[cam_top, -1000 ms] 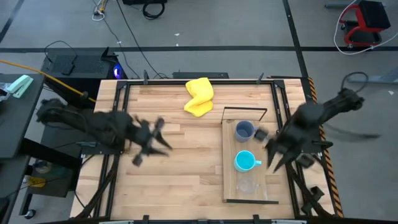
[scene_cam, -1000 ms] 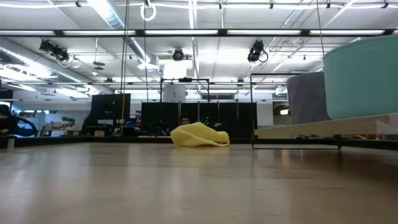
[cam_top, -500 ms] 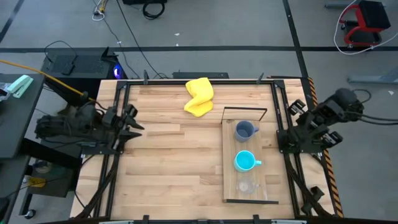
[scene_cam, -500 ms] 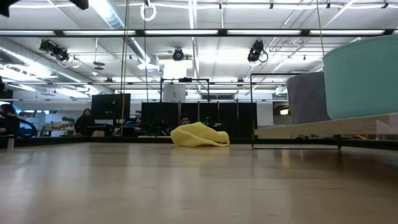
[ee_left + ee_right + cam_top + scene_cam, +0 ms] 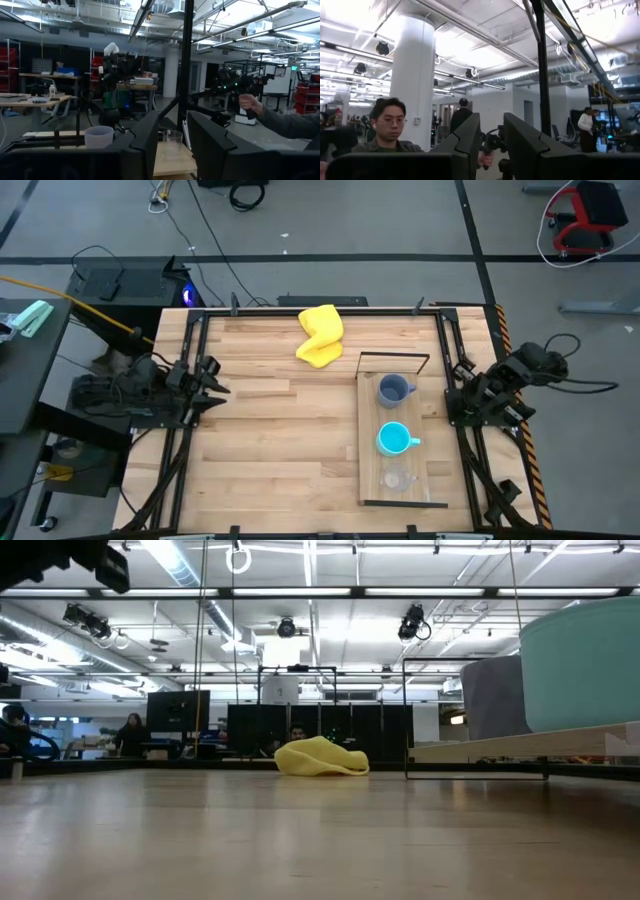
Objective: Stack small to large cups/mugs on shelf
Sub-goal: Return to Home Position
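On the shelf (image 5: 370, 430), at the table's right, three vessels stand upright in a row on their bases. The grey-blue mug (image 5: 393, 390) is farthest, the cyan mug (image 5: 395, 439) is in the middle, and the clear cup (image 5: 396, 478) is nearest. The low view shows the cyan mug (image 5: 585, 660) and the grey-blue mug (image 5: 495, 695) on the shelf board (image 5: 530, 745). My left gripper (image 5: 213, 380) is open and empty at the table's left edge. My right gripper (image 5: 455, 402) is open and empty at the table's right edge, beside the shelf.
A yellow cloth (image 5: 321, 335) lies crumpled at the table's far middle, also in the low view (image 5: 320, 757). Black frame rails run along the table's left and right edges. People show in the room behind, one close in the right wrist view (image 5: 390, 125).
Both arms have drawn back from over the table. My left gripper has gone toward the table's left edge. My right gripper has gone from beside the shelf toward the table's right edge. The mugs, the cup and the cloth have stayed in place.
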